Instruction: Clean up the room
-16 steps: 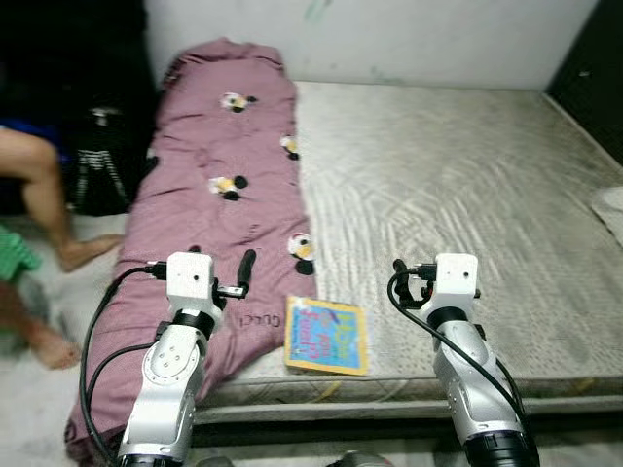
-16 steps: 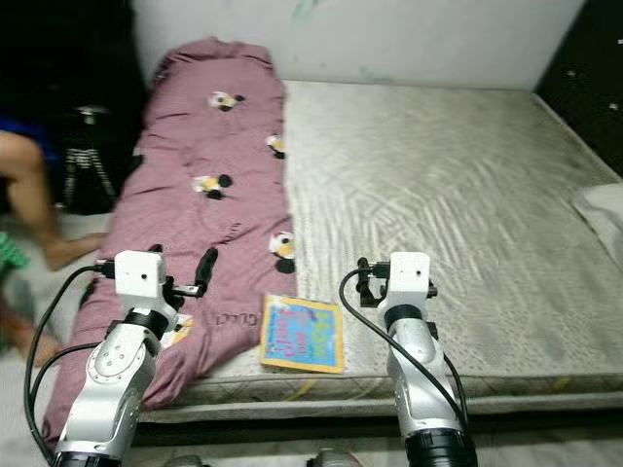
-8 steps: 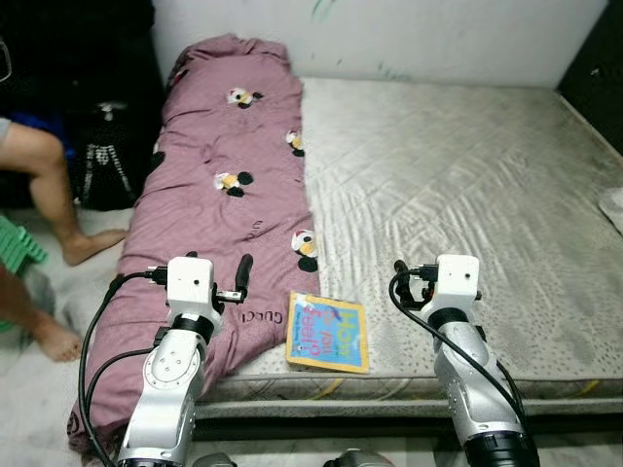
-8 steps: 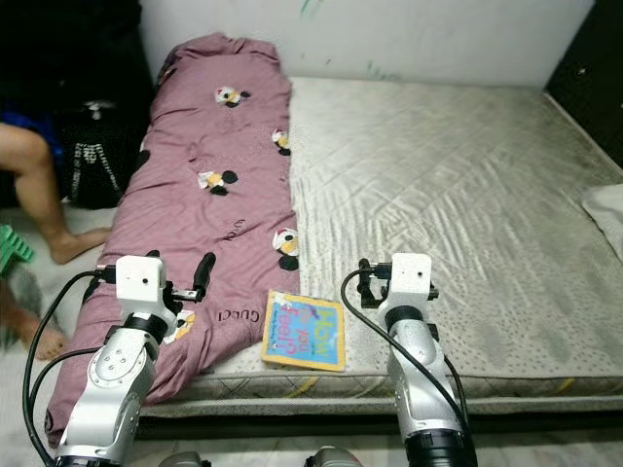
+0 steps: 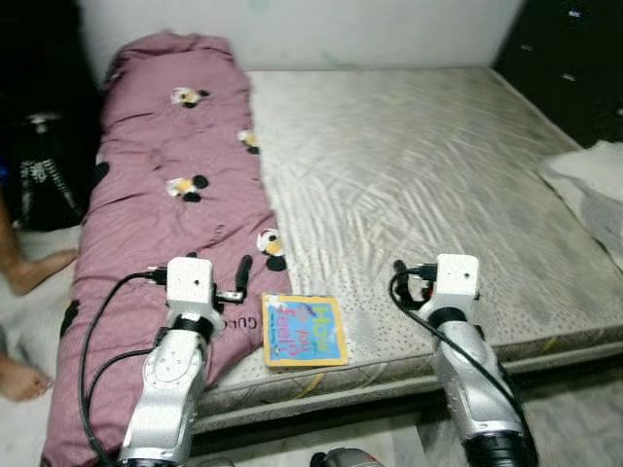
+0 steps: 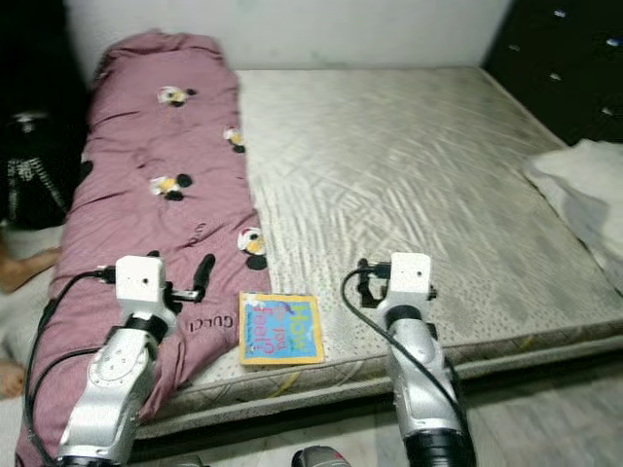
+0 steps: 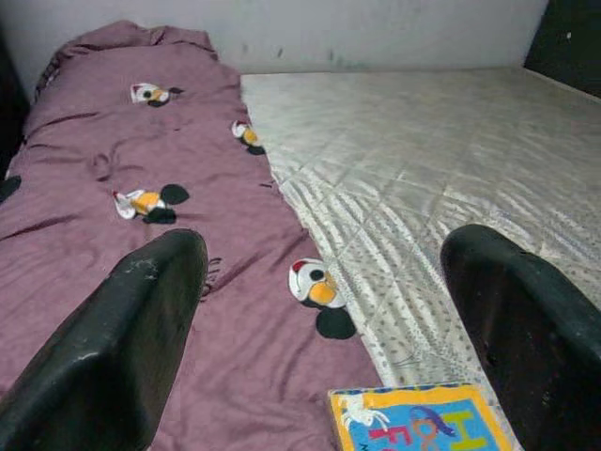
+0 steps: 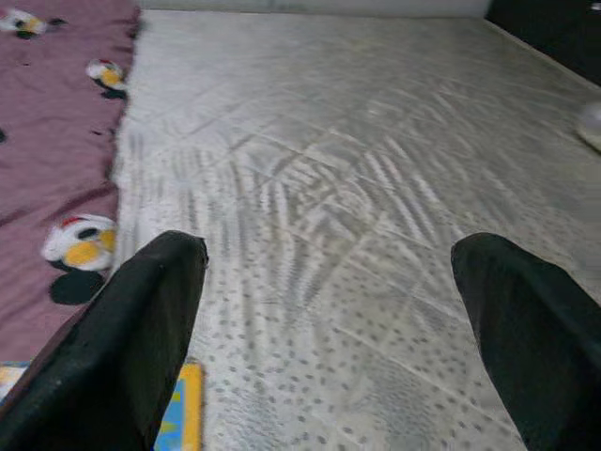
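Note:
A colourful children's book [image 5: 304, 332] lies flat at the near edge of the grey quilted mattress [image 5: 419, 165]. A mauve blanket [image 5: 175, 195] printed with cartoon mice covers the mattress's left strip and hangs over its left side. My left gripper [image 7: 324, 244] is open, held above the blanket's near end just left of the book [image 7: 423, 418]. The right gripper [image 8: 331, 246] is open too, over bare mattress to the right of the book. Neither holds anything.
A crumpled white cloth [image 5: 594, 185] lies at the mattress's right edge. A black bag [image 5: 39, 165] stands left of the bed, and a person's bare feet [image 5: 29, 272] rest on the floor there. A dark cabinet [image 5: 574, 58] stands at the back right.
The camera has turned to the right, so the whole scene has slid left; the white cloth shows more and the person's legs less. Both arms keep their pose.

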Controlling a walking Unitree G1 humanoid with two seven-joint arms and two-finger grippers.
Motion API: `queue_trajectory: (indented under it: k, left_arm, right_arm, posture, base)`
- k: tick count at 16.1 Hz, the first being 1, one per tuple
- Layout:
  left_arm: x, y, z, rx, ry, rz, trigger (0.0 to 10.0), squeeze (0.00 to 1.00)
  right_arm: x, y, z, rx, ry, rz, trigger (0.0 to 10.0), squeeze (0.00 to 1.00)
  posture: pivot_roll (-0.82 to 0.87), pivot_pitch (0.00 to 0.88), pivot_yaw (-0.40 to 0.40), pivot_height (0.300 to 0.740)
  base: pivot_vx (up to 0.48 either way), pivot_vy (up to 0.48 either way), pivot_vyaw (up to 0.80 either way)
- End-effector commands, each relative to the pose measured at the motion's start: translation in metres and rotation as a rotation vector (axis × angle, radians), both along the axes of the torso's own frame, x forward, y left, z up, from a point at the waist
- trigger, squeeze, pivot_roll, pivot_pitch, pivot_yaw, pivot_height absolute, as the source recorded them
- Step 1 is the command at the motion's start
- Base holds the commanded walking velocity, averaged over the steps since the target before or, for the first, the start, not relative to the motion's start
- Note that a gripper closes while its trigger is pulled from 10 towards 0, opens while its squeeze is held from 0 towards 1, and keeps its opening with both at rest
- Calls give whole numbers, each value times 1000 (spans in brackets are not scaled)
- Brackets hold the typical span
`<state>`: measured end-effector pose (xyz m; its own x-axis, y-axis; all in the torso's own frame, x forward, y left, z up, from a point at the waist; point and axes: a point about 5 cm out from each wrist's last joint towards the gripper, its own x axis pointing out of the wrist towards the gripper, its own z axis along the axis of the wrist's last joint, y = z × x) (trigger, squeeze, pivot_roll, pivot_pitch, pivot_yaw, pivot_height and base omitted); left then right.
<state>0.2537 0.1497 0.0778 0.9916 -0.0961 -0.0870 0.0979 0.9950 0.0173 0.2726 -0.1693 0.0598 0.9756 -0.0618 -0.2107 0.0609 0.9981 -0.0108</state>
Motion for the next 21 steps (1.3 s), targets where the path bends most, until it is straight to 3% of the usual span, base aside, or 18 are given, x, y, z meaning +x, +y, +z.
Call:
queue_trajectory:
  k: [1,6,15,21]
  left_arm:
    - [-2,4,-2,7,13,23,10000,0]
    - [-4,8,-4,8,14,51,10000,0]
    - [-4,9,-3,28,-3,61,10000,0]
    - [-3,9,-3,29,0,79,10000,0]
  right_arm:
    - [1,-1,3,-1,-9,1,10000,0]
    - [0,1,4,-1,-17,14,10000,0]
    - [-2,3,4,7,-23,22,10000,0]
    - [0,2,5,7,-24,28,10000,0]
  posture:
    - [-11,0,-56,740]
    - [-11,0,-56,740]
    - [-11,0,-57,626]
    - [-8,0,-66,626]
  base:
    - [0,0,0]
    - [0,0,0]
    - [0,0,0]
    - [0,0,0]
